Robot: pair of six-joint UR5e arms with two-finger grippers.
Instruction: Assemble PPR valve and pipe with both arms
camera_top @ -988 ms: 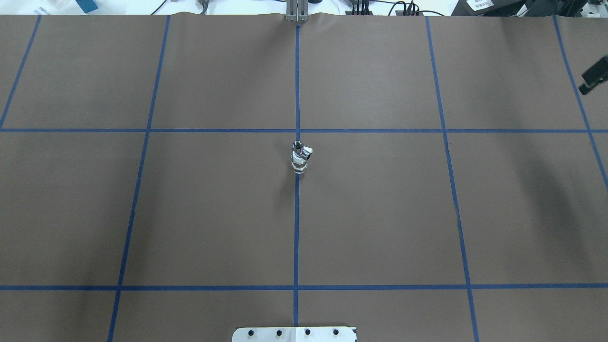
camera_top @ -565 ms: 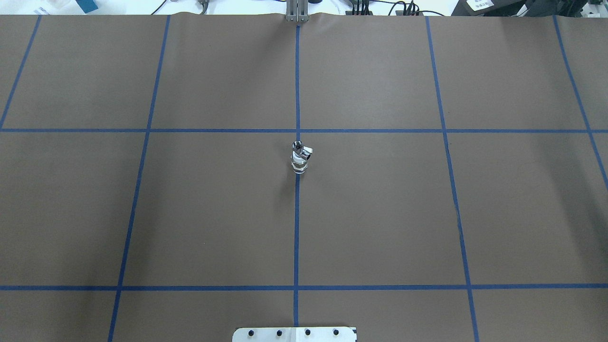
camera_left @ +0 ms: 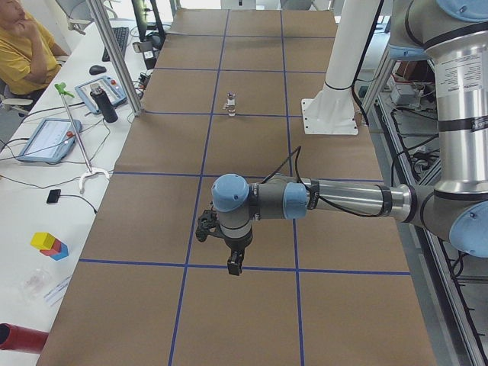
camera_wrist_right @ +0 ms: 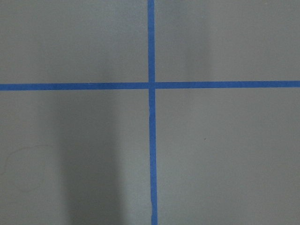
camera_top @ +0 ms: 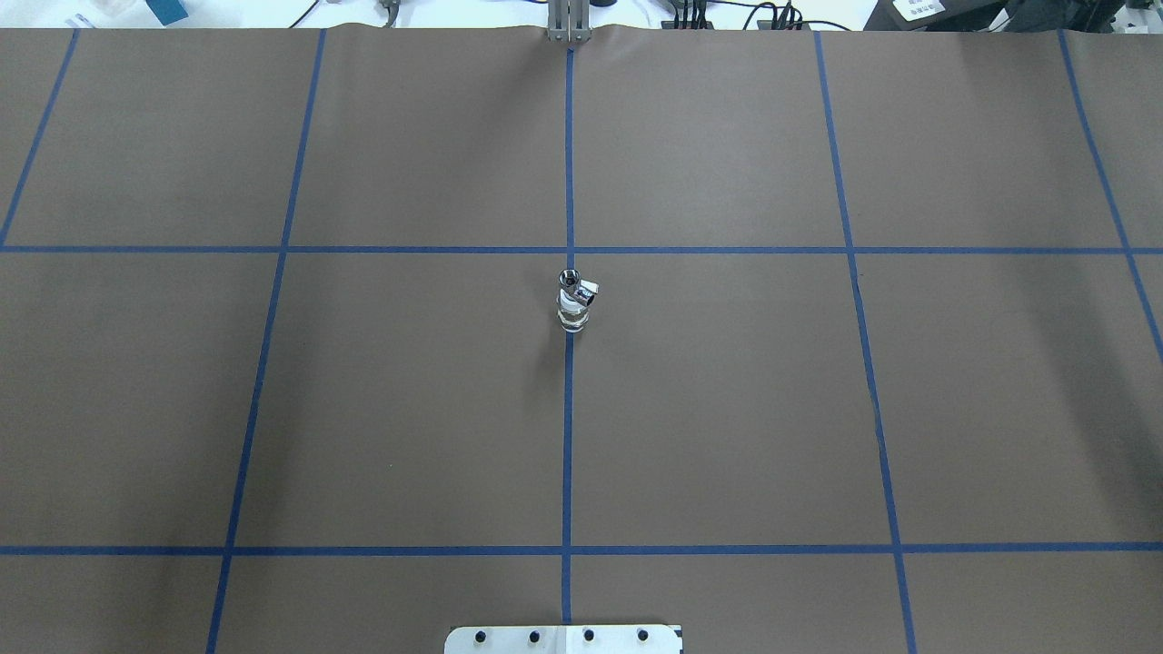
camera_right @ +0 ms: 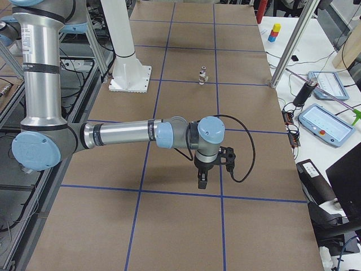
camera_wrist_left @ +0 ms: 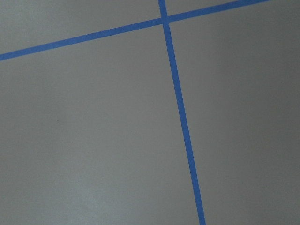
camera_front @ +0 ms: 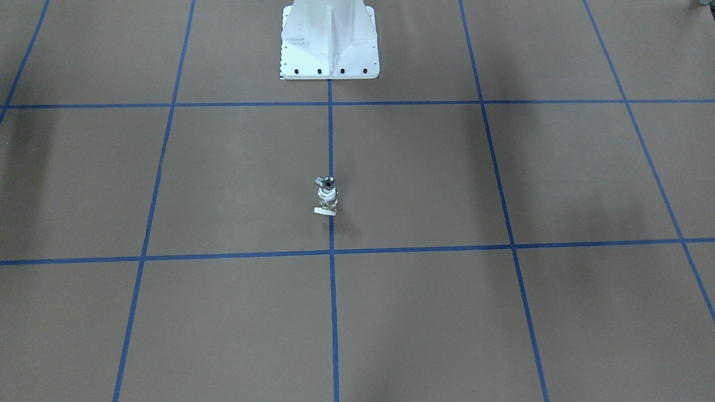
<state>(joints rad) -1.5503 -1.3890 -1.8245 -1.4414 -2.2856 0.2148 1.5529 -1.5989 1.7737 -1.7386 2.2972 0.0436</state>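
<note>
The PPR valve stands upright at the table's centre on the blue middle line, with its white ring above a whitish tab at the foot. The silver pipe sits on top of it, open end up. The stack also shows small in the side views. My left gripper hangs over the table's left end, far from the stack. My right gripper hangs over the right end. I cannot tell whether either is open or shut. Both wrist views show only paper and tape.
The white bolted pedestal stands at the robot's side of the brown paper with its blue tape grid. Tablets, an aluminium post and a seated operator are beyond the far long edge.
A black gripper part at the overhead view's right edge one second ago has left that view. The valve and pipe stack has not moved.
</note>
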